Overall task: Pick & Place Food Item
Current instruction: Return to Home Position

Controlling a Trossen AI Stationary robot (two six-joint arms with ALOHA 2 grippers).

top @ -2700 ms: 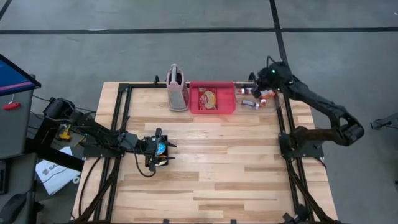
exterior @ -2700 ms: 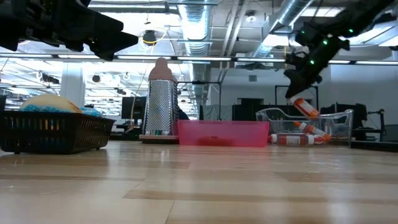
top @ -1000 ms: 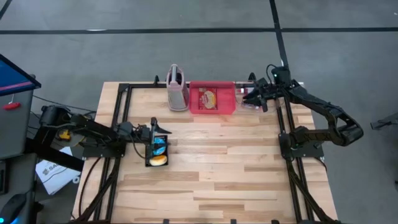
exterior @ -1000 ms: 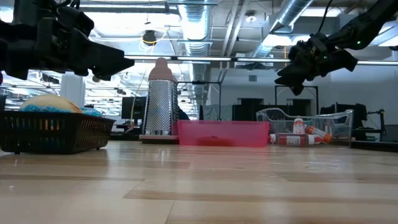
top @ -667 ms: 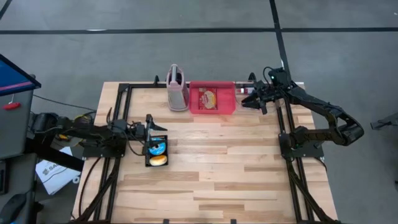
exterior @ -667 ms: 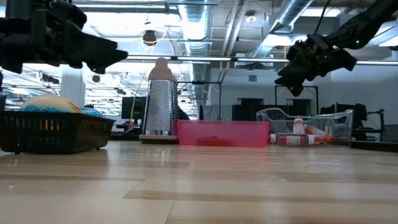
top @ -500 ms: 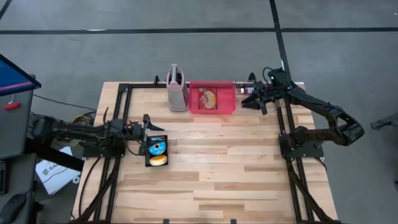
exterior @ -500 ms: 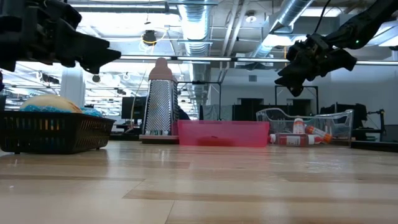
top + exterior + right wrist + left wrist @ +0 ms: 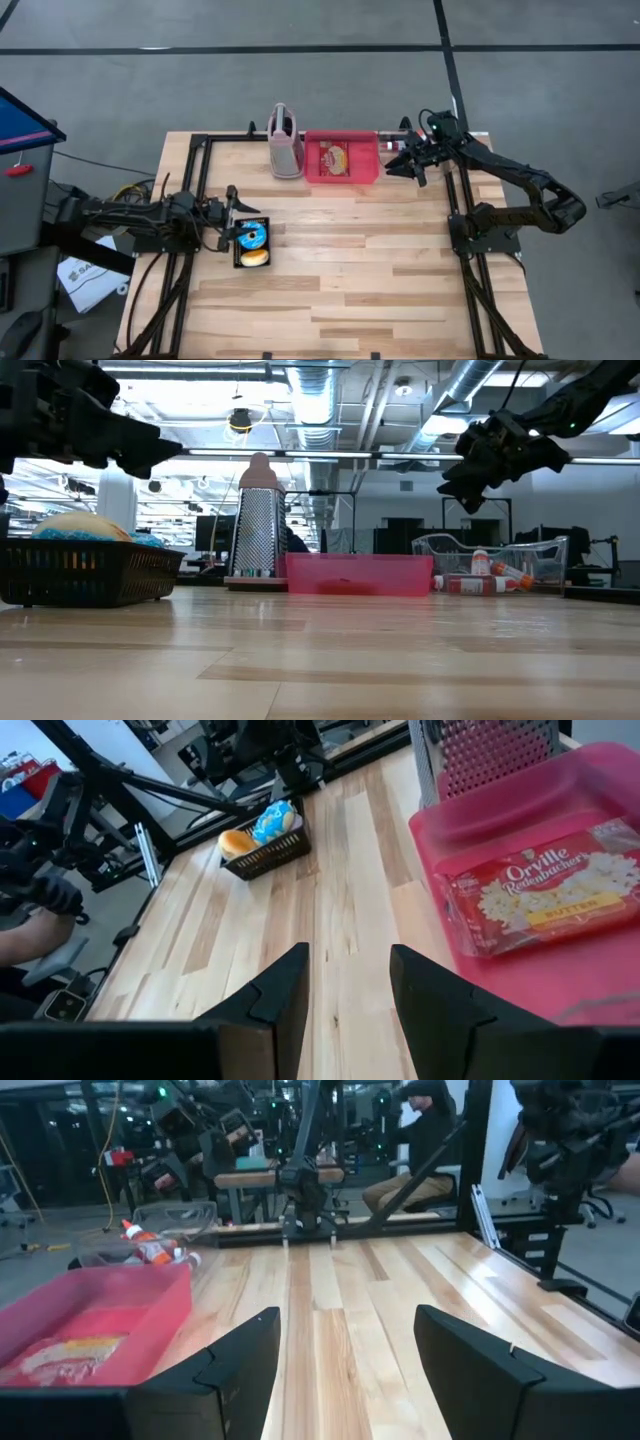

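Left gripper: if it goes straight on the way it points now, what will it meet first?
Probably nothing near: the open left gripper, raised near the black basket, points along bare table toward the right arm's base; depth is unclear. The right gripper hangs by the pink bin.

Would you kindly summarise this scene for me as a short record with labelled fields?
left hand: open, empty, raised beside the black basket
right hand: open, empty, raised near the transparent bin
transparent bin: holds food coloring bottles
pink bin: holds a popcorn bag
grater: upright beside the pink bin
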